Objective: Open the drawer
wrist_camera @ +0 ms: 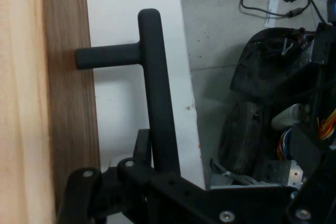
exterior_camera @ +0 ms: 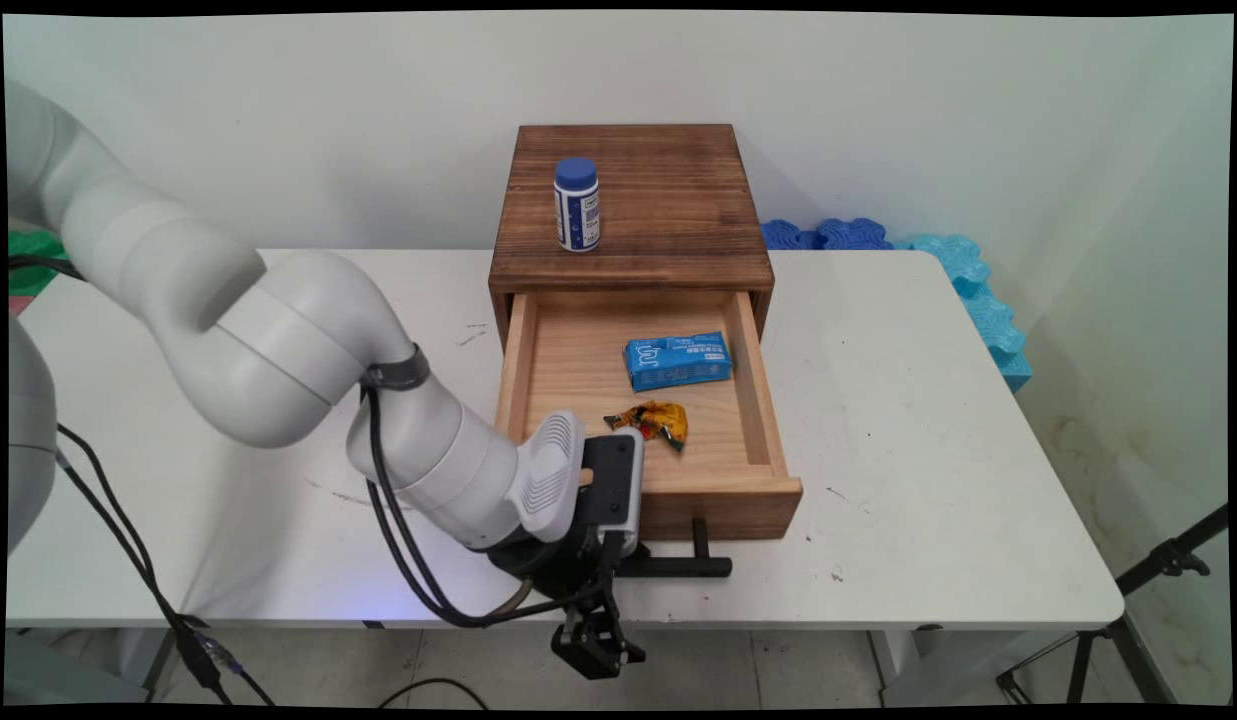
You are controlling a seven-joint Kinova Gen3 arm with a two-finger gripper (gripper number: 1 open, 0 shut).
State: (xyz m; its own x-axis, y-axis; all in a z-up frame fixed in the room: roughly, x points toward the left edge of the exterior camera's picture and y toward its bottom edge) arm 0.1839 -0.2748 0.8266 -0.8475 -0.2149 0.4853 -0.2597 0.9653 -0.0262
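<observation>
1. A wooden drawer box (exterior_camera: 628,210) stands on the white table (exterior_camera: 928,450), its drawer (exterior_camera: 643,400) pulled far out.
2. The black pincer (wrist_camera: 152,156) is open beside the drawer's black handle (wrist_camera: 155,93), at the drawer's front.
3. Inside the drawer lie a blue packet (exterior_camera: 678,360) and an orange wrapper (exterior_camera: 653,420).
4. A blue-capped bottle (exterior_camera: 576,204) stands on top of the box.
5. Judgement: any pull or push goes best straight along the drawer's slide, with a hold square on the bar.

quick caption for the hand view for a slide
Gripper open beside the black handle of the pulled-out wooden drawer, white table edge beneath.
</observation>
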